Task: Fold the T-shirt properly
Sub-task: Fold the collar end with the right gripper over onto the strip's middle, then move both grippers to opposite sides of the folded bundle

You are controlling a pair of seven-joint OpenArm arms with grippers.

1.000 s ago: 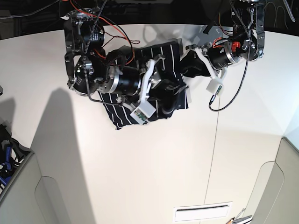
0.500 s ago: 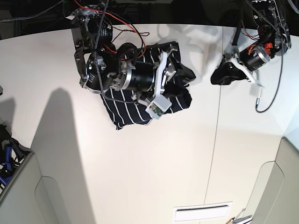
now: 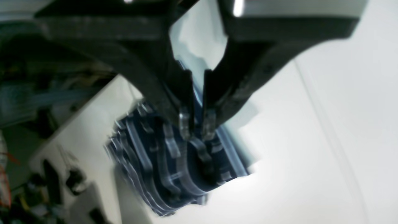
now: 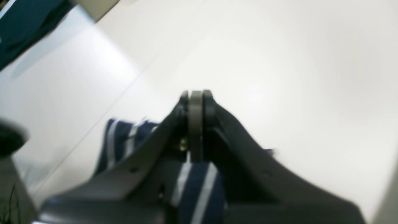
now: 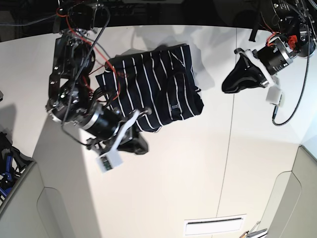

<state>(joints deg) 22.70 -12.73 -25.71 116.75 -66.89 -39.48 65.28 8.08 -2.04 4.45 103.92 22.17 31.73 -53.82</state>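
Surface [image 5: 163, 188]: white, bare around the cloth.
T-shirt [image 5: 158, 87]: partly folded compact bundle, lying flat near the far edge; still being folded, though both arms are clear of it.
Right hand [image 5: 141, 146]: off the near corner, jaws closed, pads meeting, empty.
Left hand [image 5: 233, 82]: well apart, jaws nearly closed, slim gap, empty.

Base cam sits high, looking straight down on the table [image 5: 163, 168]; I get both arms and the whole shirt [image 5: 153, 87]. Left wrist cam looks along its gripper [image 3: 196, 127] down at the shirt [image 3: 174, 161] from mid height, blurred. Right wrist cam rides close behind its gripper [image 4: 196, 99], at mid height over the table [image 4: 279, 62]. All three share the shirt [image 4: 124, 137] and the tabletop.
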